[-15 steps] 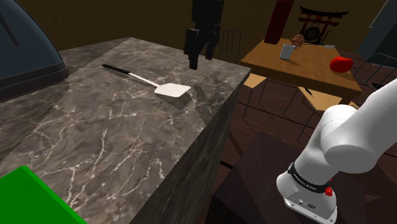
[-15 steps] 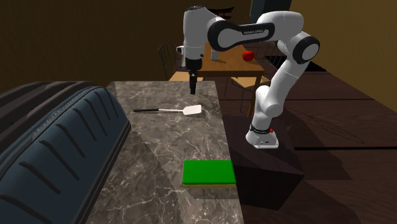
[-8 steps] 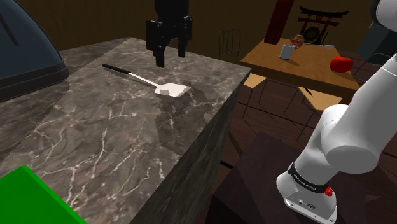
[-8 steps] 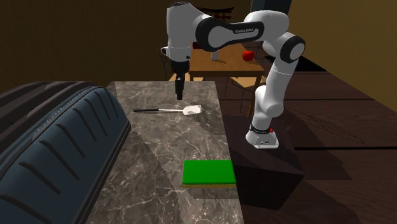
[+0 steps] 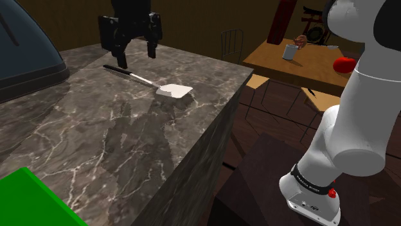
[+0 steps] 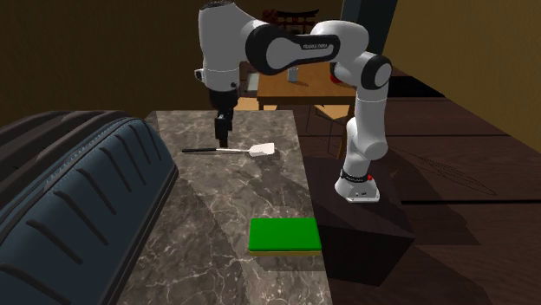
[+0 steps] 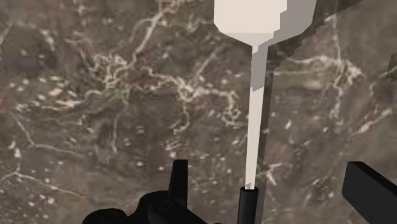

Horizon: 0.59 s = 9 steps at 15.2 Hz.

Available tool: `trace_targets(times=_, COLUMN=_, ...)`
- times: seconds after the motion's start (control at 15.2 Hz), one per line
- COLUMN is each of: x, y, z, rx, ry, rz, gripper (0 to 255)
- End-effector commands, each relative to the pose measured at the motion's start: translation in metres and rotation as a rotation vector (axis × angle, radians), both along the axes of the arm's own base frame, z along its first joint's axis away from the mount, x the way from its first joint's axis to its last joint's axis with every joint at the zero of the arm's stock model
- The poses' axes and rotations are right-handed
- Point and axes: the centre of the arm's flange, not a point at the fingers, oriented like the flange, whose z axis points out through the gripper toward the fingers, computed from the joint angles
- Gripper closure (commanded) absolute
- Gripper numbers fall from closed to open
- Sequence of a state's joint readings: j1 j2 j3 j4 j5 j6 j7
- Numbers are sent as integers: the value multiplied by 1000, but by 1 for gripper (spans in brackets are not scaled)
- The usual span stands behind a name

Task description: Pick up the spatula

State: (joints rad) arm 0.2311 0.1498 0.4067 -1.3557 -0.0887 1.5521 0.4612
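Note:
The spatula lies flat on the dark marble counter. It has a white blade, a pale shaft and a black handle pointing to the shoulder view's left. My gripper hangs open just above the point where shaft meets handle. In the second exterior view the gripper stands over the spatula. In the wrist view the shaft runs between my fingers, nearer one than the other, and touches neither; the gripper holds nothing.
A green block lies near the counter's front end. A big black ribbed tyre-like mass fills one long side. The counter's edge drops off beside the blade. Beyond stands a wooden table with a mug and a red fruit.
My gripper has travelled to the shoulder view's left, from beyond the blade to above the handle end, staying open. The spatula has not moved.

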Motion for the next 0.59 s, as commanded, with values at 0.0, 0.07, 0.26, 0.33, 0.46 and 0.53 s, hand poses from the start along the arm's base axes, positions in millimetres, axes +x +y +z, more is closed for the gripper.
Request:
trace_targets(times=0.0, x=1, y=2, z=-8, rx=1, ry=-1, rz=-1, gripper=0)
trace_targets(times=0.07, x=1, y=2, z=-13, rx=1, ry=-1, rz=-1, gripper=0)
trace_targets(times=0.26, x=1, y=2, z=-29, rx=1, ry=-1, rz=-1, gripper=0)
trace_targets(times=0.33, x=1, y=2, z=-32, rx=1, ry=-1, rz=-1, gripper=0)
trace_targets(times=0.46, x=1, y=2, z=-33, rx=1, ry=-1, rz=-1, gripper=255)
trace_targets(times=0.53, x=2, y=2, z=-33, rx=1, ry=-1, rz=-1, gripper=255)
